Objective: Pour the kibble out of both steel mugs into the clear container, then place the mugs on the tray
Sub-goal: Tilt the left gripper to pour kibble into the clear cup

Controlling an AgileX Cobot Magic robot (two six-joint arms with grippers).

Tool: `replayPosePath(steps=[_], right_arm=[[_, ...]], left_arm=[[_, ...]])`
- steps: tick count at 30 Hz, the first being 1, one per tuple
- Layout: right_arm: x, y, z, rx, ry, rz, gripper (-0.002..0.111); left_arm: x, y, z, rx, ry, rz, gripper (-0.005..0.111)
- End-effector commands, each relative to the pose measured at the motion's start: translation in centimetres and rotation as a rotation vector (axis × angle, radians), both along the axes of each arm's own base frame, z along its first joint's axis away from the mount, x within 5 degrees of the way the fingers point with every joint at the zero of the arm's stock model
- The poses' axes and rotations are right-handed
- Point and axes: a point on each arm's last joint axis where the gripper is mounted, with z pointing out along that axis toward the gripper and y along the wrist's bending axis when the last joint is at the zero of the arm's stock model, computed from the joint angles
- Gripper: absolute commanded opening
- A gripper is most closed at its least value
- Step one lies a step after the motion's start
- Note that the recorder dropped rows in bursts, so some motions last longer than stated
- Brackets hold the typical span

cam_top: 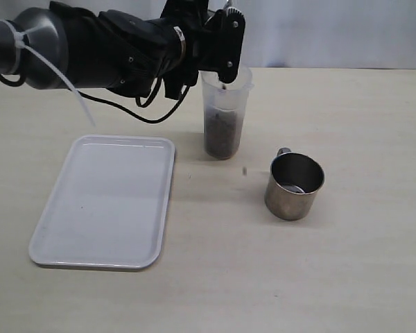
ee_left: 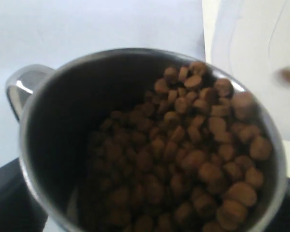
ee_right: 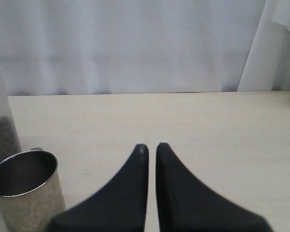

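Kibble lay loose and light in the tilted steel mug my left gripper clasped wide across its slick, stiff wall (handle free) over the clear container, right gripper pinched closed, empty.

Showing dark brown in the kibble, gleaming silver with a shadowed inside on the raised mug, duller grey on the standing mug. Glowing plain white across the tray, cloudy and colourless on the clear container, pale beige over the table. Appearing matt black on the left arm and right gripper.
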Motion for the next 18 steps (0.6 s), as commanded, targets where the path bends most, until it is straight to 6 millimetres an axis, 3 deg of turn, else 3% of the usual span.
replayPosePath(steps=[1,10,18], right_arm=[[0.0,0.0,-0.2,-0.015,0.006,0.001,0.004],[0.0,0.0,-0.2,-0.015,0.006,0.001,0.004],[0.0,0.0,-0.2,-0.015,0.006,0.001,0.004]], left_arm=[[0.1,-0.1,0.6,-0.007,-0.014,-0.005,0.0],[0.5,-0.5,0.8,-0.01,-0.027,-0.009,0.0],[1.3,-0.7,-0.1,0.033,-0.05,0.033,0.0]])
